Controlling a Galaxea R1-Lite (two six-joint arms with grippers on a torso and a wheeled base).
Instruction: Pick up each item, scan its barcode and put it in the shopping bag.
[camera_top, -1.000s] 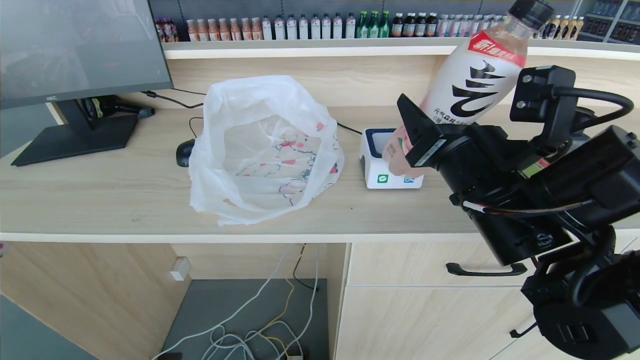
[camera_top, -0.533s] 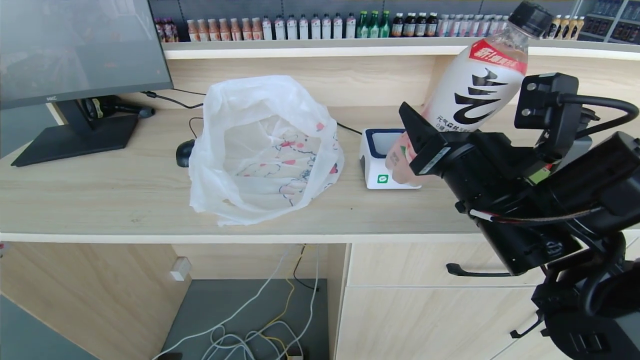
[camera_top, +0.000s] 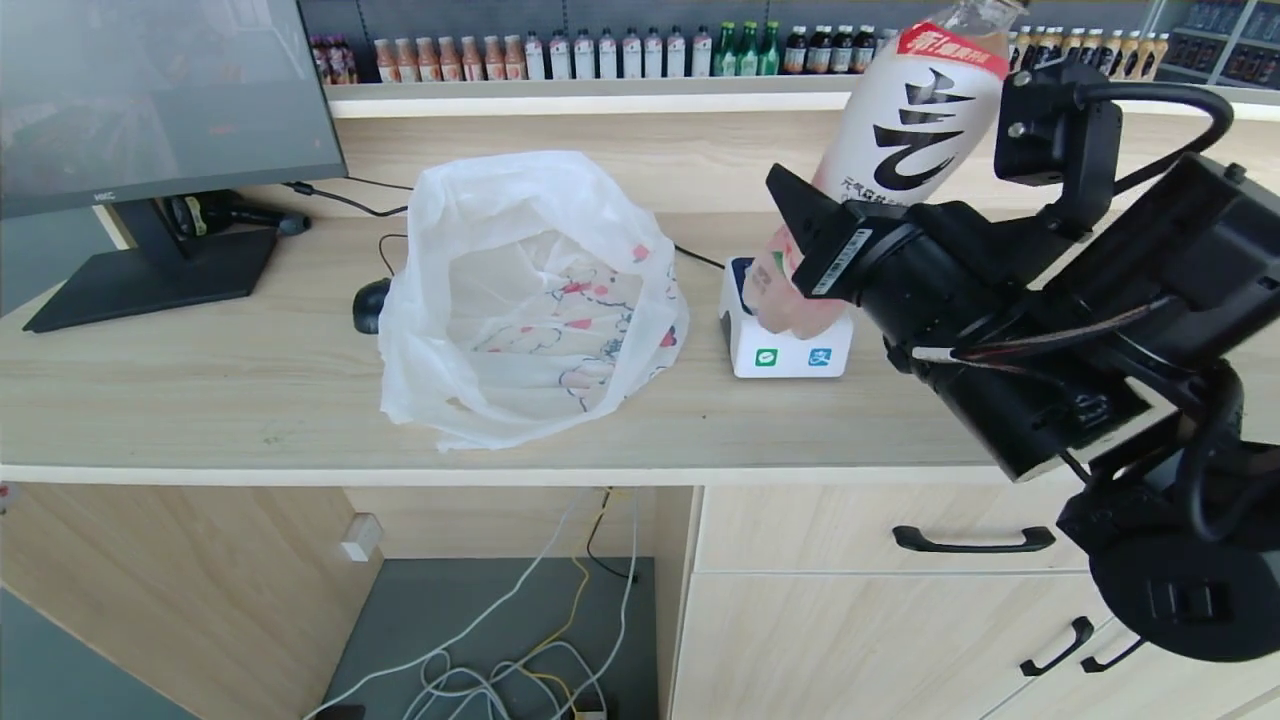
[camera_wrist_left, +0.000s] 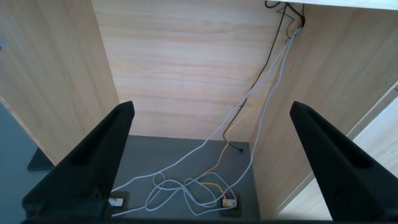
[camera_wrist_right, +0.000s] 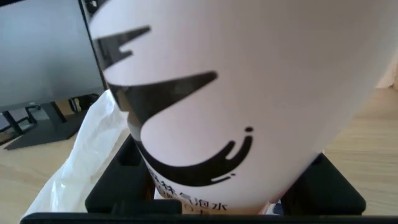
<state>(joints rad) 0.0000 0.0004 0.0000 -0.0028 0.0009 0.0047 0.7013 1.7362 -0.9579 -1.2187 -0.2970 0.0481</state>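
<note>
Between the right gripper's jaws sits the drink bottle, clamped low on its body. Its base hangs just beneath the jaws, directly over the white barcode scanner, and its long upper part leans up and away above them. The left gripper is spread wide and holds nothing, pointing into the recess under the counter where loose cables lie far ahead of its jaws.

The grip is the first risk. Most of the bottle stands above the jaws, so its weight could lever it round on the smooth label, and a quick turn of the wrist might let it pivot or slide out.

The scan is the second. I cannot tell where the barcode sits on the label, and if it faces away from the scanner window the read would fail. The base is also very close to the scanner, though I cannot see whether they touch. Lowering further could knock that small box along the counter.

The third is the transfer. The white shopping bag stands open well to the left of the jaws, and its thin plastic walls are slack. A sideways carry kept too low could catch the rim and fold the mouth shut. A release from too high, or off-centre, could tip the bag or let the bottle roll out onto the counter.
</note>
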